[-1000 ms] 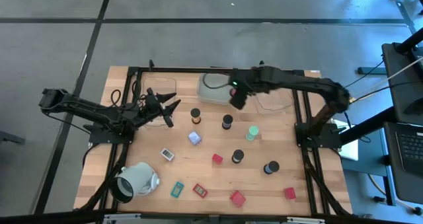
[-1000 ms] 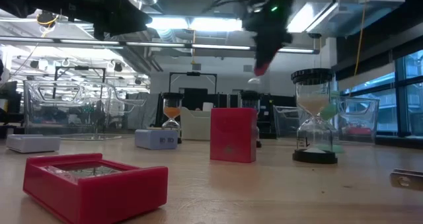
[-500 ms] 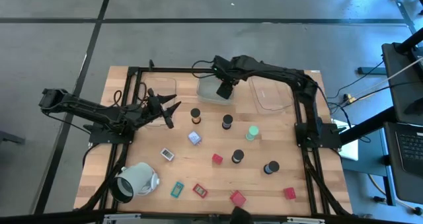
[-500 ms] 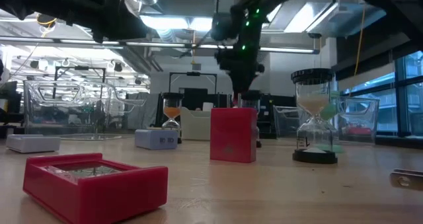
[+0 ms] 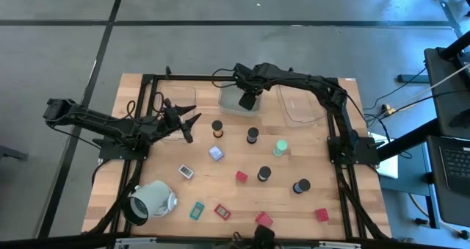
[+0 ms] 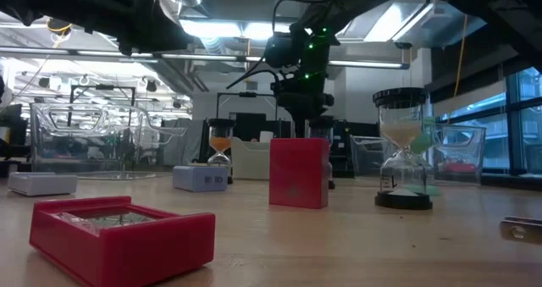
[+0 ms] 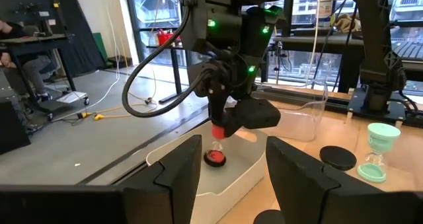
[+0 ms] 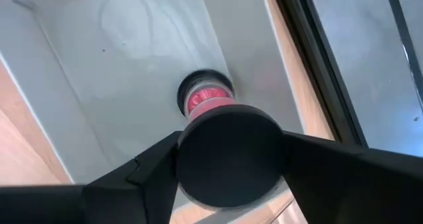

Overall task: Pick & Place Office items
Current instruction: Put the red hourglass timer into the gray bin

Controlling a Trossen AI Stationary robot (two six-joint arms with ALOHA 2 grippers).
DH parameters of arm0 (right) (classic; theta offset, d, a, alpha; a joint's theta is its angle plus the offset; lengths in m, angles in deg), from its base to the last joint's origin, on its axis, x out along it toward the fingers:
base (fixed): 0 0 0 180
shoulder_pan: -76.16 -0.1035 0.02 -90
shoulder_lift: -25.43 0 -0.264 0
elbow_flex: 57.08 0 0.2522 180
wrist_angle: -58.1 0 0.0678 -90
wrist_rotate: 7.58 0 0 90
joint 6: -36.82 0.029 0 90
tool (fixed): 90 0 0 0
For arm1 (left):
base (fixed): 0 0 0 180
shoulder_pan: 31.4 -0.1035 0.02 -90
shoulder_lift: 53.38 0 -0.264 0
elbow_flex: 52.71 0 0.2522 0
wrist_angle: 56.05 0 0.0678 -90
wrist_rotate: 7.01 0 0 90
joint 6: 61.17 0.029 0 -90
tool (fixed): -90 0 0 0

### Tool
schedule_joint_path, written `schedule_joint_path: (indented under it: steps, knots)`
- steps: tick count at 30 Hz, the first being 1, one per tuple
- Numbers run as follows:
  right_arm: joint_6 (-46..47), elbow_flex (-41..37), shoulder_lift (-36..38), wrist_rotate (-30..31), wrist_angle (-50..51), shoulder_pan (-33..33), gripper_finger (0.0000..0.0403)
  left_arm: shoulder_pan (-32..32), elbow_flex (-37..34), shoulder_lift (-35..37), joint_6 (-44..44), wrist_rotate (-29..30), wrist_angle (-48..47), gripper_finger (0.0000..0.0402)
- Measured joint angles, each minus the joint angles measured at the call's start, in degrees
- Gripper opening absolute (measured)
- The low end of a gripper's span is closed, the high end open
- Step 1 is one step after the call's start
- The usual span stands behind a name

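The right end effector (image 5: 248, 100) hangs over the clear tray (image 5: 229, 106) at the bench's (image 5: 220, 194) far edge, its fingers (image 8: 149, 168) on either side of the black top cap of a red-sand hourglass (image 7: 216, 147) that stands upright in the tray, base on the tray floor; whether they are clamped on the cap or just off it I cannot tell. A second clear tray (image 5: 302, 108) sits just beside the first, toward the right rail. The left end effector (image 5: 185, 123) waits near the left rail with its fingers apart on nothing. The rest of the hourglasses stand well apart across the middle: a green-sand hourglass (image 5: 280, 147), black-capped ones (image 5: 252, 135), and a pale blue cube (image 5: 216, 153). Red blocks (image 5: 264, 219) lie along the near edge beside a big tipped white cylinder (image 5: 150, 200).
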Motion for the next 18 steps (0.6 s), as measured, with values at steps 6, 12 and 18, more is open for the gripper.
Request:
schedule_joint_path:
  steps: [6, 12, 18]
  knots:
    - [0.38, -0.5, 0.0, 0.17, -0.76, 0.01, 0.0233, -0.01, 0.0, 0.0, -0.05, 0.0, -0.02, 0.0167]
    - [1.01, -0.59, 0.0, 0.15, -2.27, 0.1, 0.023, -0.02, 0.0, 0.0, -0.13, 0.0, -1.15, 0.0167]
    - [-0.28, -0.59, 0.03, 0.13, -2.52, 0.1, 0.026, -0.02, 0.0, 0.0, -0.61, 0.0, -1.96, 0.0167]
